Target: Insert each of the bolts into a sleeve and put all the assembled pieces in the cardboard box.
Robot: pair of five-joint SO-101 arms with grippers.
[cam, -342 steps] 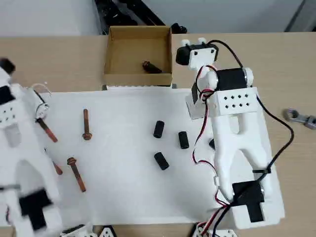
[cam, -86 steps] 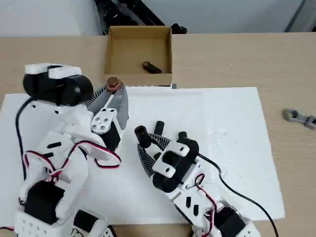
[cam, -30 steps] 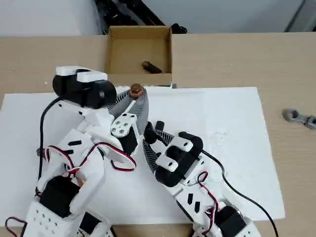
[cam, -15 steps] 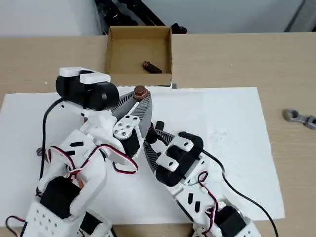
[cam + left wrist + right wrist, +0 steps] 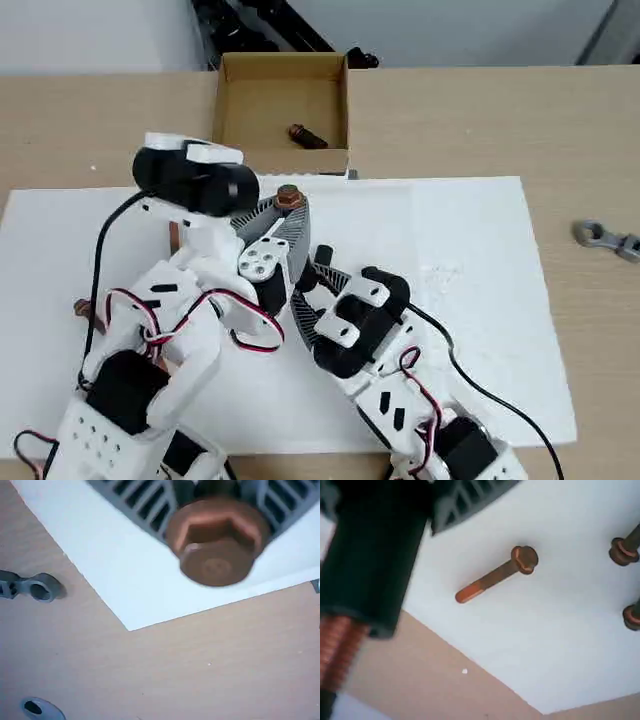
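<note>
My left gripper [image 5: 287,222] is shut on a copper bolt [image 5: 290,196], whose hex head [image 5: 216,547] pokes out between the grey fingers [image 5: 145,505]. Just below it, my right gripper [image 5: 306,288] is shut on a black sleeve [image 5: 375,555]. A copper threaded end [image 5: 337,650] sticks out of the sleeve's far end. The two grippers meet over the white sheet [image 5: 460,230]. The cardboard box [image 5: 229,135] stands at the back and holds one assembled piece [image 5: 307,137]. A loose sleeve [image 5: 323,256] lies beside the right gripper.
Loose bolts [image 5: 497,574] [image 5: 625,547] [image 5: 632,616] lie on the sheet's left part, partly hidden under the left arm [image 5: 173,240]. A metal wrench [image 5: 600,237] lies on the bare table at the right. The sheet's right half is open room.
The left arm has swung right and brought the bolt down against the sleeve in the right gripper. The right arm has barely shifted.
</note>
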